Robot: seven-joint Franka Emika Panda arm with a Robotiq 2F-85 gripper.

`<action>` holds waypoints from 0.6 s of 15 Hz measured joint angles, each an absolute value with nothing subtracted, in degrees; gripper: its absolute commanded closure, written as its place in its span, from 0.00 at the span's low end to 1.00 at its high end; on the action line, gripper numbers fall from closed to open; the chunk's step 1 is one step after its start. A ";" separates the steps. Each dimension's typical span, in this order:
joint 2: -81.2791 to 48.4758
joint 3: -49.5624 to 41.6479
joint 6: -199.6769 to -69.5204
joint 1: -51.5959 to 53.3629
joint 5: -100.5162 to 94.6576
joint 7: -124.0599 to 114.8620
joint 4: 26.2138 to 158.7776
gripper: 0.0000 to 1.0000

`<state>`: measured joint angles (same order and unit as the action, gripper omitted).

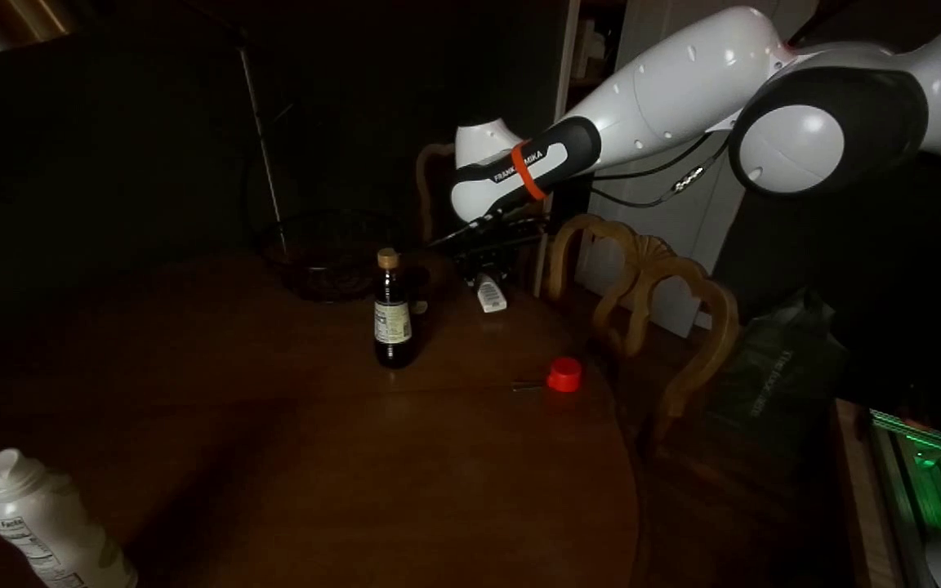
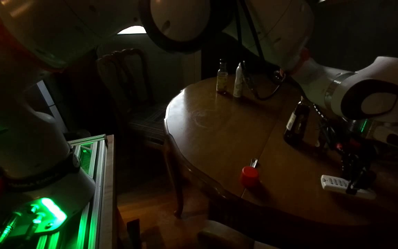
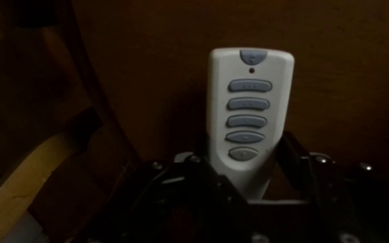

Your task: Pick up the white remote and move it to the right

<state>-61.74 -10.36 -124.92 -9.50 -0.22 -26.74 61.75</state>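
Observation:
The white remote (image 3: 248, 111) has grey-blue buttons and fills the middle of the wrist view, pointing away from the gripper. My gripper (image 3: 243, 143) has one dark finger on each side of the remote's lower part, and it looks shut on it. The remote also shows in both exterior views, at the gripper's tip (image 1: 491, 296) and crossed by a dark finger (image 2: 335, 183). It seems to be held a little above the table (image 2: 288, 207), with a shadow below it. The remote's lower end is partly hidden by the gripper.
A dark bottle with a tan cap (image 1: 393, 322) stands near the gripper. A red cap-like object (image 1: 564, 375) lies near the table's edge beside a small shiny piece. A white spray can (image 1: 54, 523), a clear bottle (image 2: 222, 83), a wire basket (image 1: 327, 253) and chairs (image 1: 675, 265) are around.

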 measured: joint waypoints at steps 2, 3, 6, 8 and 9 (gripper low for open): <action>-61.92 -10.36 -124.92 -9.48 -0.22 -26.73 61.37 0.08; -61.92 -10.36 -124.92 -9.44 -0.22 -26.71 61.15 0.01; -61.07 -10.10 -124.90 -9.11 -0.22 -26.68 60.39 0.00; -59.05 -10.10 -123.46 -8.50 -0.35 -26.68 60.40 0.00; -57.56 -10.27 -122.10 -8.10 -0.71 -26.68 60.56 0.00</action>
<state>-57.56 -10.27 -122.10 -8.10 -0.71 -26.68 60.56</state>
